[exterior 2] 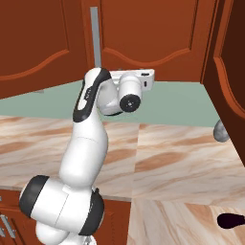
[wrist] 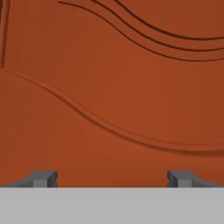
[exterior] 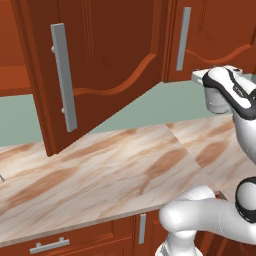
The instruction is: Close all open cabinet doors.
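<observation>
upper left of the left base view: open cabinet door [exterior: 100,65] swung out over the marble counter [exterior: 100,175], long grey bar handle [exterior: 63,77] on its face. second door [exterior: 215,35] upper right of that view, looks shut. hand view: gripper [wrist: 112,178] spread wide, nothing betw. tips, facing a door panel [wrist: 112,87] close up. right base view: another door [exterior 2: 229,72] at right edge, seen edge-on.

Marble counter [exterior: 100,170], green backsplash [exterior: 165,102], drawer front [exterior: 55,244] w/ short grey handle.
</observation>
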Robot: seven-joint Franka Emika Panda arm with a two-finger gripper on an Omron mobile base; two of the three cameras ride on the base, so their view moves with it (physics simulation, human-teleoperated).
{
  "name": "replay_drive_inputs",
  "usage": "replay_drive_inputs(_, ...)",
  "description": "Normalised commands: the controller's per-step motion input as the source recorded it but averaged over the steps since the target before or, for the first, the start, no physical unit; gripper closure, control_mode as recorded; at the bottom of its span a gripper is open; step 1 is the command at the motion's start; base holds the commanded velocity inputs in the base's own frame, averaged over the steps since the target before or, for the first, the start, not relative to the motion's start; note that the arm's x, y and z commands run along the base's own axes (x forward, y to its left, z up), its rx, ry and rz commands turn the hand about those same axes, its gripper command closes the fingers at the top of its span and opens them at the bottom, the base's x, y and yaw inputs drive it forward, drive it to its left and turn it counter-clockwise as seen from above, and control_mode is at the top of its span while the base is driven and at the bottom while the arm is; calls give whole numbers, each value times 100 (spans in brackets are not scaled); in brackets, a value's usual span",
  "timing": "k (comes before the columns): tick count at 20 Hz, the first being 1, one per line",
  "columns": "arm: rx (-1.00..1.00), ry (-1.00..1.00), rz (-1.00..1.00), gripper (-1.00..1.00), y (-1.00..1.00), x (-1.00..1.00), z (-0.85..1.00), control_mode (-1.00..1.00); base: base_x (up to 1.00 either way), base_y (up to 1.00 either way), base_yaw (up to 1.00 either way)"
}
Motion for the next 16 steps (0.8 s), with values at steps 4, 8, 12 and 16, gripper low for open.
replay_drive_inputs(4,-2,4,0,-100,7,37,0,-100,0,0,0)
replay_drive_inputs(8,-3,4,0,-100,6,45,0,-100,0,0,0)
replay_drive_inputs(12,-5,4,0,-100,8,59,0,-100,0,0,0)
replay_drive_inputs(16,-3,5,0,-100,4,17,1,-100,0,0,0)
